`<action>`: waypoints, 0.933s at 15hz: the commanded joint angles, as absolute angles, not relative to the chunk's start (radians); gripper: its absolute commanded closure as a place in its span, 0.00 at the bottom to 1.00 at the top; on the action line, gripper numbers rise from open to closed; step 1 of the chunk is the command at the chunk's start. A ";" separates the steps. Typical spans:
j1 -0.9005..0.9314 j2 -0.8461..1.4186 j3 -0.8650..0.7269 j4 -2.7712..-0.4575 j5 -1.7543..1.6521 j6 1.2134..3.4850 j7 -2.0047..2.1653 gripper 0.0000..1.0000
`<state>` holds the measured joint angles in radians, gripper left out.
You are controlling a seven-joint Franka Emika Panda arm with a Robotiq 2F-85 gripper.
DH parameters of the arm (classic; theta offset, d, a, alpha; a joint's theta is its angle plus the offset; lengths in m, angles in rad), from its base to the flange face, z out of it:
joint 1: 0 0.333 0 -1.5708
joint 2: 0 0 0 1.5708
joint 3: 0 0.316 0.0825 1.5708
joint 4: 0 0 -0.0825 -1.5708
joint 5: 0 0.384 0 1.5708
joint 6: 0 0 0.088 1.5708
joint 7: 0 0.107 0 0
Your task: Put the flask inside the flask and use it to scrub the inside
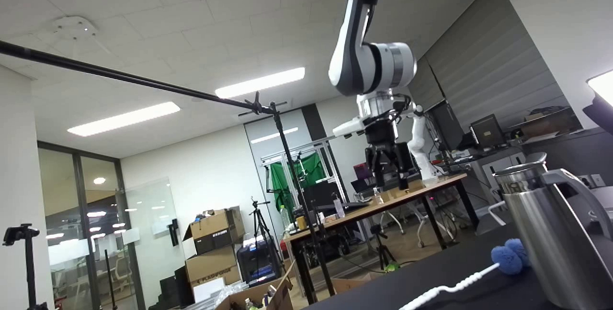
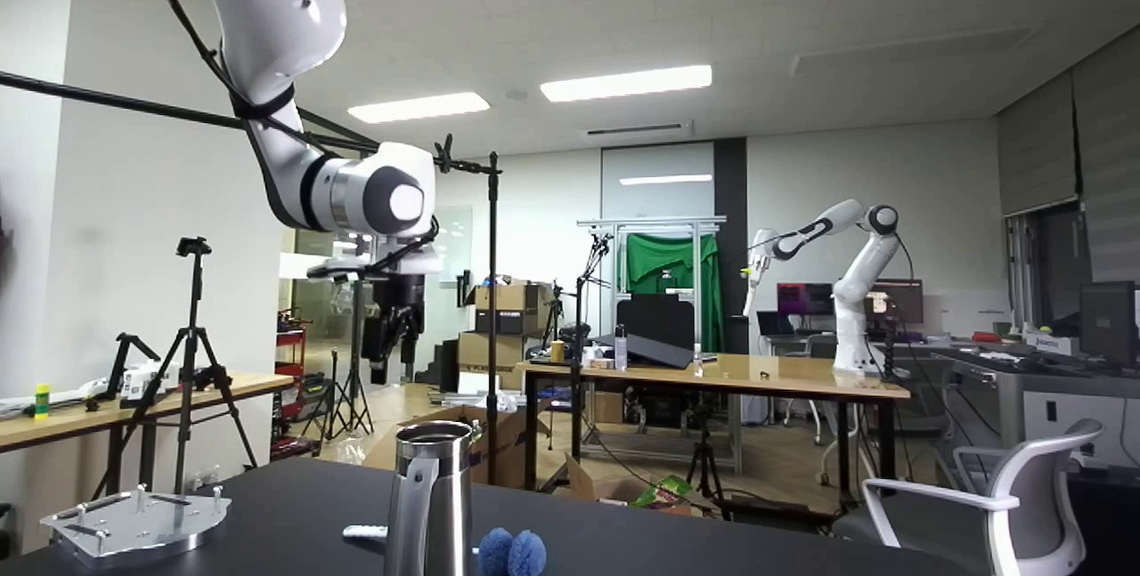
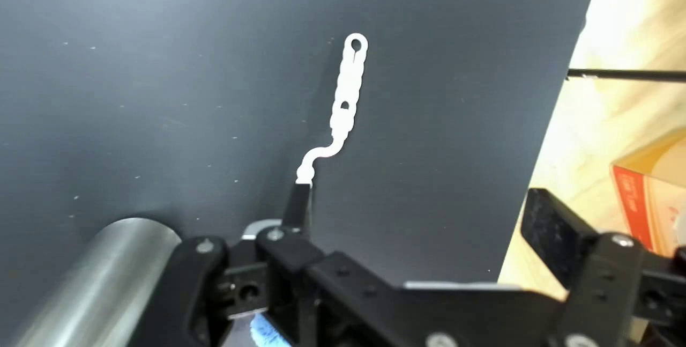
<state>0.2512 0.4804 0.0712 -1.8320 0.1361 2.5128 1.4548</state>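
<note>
A bottle brush point(image 3: 343, 117) lies on a black table point(image 3: 439, 122), its fluffy blue head point(image 1: 506, 259) near an upright stainless-steel flask point(image 1: 550, 238). Probably light, the brush joins a white handle point(image 3: 349, 81) that looks stiff and slightly slick to a head that should squash softly on entering the flask's mouth point(image 2: 434, 434). The ridged part of the handle, beyond the kinked stem point(image 3: 323, 151), appears the surest hold. The jaws hang spread well above the table, pinching nothing. In the wrist view they hide part of the stem and most of the head. In an exterior view, the flask point(image 2: 452, 505) blocks the brush's middle; the handle point(image 1: 426, 298) also runs out of frame in an exterior view. The flask is cropped in all three views; its inside, and whether head and steel touch, cannot be made out.
</note>
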 commanded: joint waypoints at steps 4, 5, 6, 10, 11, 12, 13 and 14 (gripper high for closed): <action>0.383 0.723 -0.058 -1.651 0.044 2.628 1.636 0.00; 0.393 0.746 -0.063 -1.638 0.032 2.615 1.630 0.00; 0.408 0.768 -0.075 -1.626 0.018 2.600 1.631 0.00; 0.432 0.838 -0.081 -1.594 -0.001 2.520 1.619 0.00; 0.438 0.857 -0.086 -1.585 -0.007 2.515 1.626 0.00; 0.439 0.880 -0.086 -1.574 -0.004 2.513 1.630 0.00; 0.443 0.900 -0.091 -1.563 -0.006 2.513 1.632 0.00; 0.449 0.923 -0.099 -1.546 -0.011 2.510 1.635 0.00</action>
